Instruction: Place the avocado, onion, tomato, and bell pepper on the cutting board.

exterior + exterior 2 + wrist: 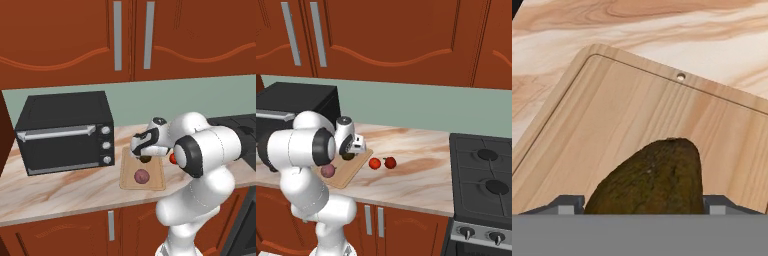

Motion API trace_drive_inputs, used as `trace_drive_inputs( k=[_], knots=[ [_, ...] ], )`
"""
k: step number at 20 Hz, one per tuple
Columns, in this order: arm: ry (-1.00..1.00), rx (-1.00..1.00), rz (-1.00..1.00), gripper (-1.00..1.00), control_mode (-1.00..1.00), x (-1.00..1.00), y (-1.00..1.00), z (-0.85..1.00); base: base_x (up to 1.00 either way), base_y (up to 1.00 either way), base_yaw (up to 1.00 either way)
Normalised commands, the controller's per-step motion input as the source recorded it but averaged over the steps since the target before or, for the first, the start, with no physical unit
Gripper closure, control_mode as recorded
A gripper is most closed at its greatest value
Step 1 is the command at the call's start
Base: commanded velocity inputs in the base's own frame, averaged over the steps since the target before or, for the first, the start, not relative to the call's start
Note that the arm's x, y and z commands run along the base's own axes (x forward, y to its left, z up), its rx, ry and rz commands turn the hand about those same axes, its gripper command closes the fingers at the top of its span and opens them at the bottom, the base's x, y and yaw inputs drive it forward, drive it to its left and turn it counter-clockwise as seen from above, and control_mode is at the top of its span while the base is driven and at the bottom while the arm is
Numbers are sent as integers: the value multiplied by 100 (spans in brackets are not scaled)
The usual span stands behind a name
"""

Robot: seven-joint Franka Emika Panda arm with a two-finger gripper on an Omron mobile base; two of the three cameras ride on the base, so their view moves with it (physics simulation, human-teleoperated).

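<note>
Marbled desk [421,165] under red-brown cabinets [406,35], board [155,177] beside black oven [65,132], onion [142,176] on board, avocado [652,182] pinched by claw [644,204] over it.

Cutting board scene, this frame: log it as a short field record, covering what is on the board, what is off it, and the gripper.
cutting board: on the marble counter, right of the toaster oven
onion: lying on the board, near its front
avocado: between the finger tips, over the board; whether it rests on the wood cannot be told
gripper: closed around the avocado
tomato: on the counter, off the board
bell pepper: on the counter beside the tomato
left to place: tomato, bell pepper
</note>
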Motion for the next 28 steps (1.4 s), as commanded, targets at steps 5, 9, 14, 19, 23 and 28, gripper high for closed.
trace_drive_inputs(
  k=[5,9,14,19,23,28],
  knots=[
    [0,0,0,-100,-100,1,0,-28,0,0,0],
    [0,0,0,-100,-100,1,0,-8,0,0,0],
    [0,0,0,-100,-100,1,0,0,0,0,0],
    [-2,0,0,-100,-100,0,0,16,0,0,0],
    [-4,0,0,-100,-100,0,0,40,0,0,0],
    [-6,0,0,-100,-100,-7,-16,57,0,0,0]
  ],
)
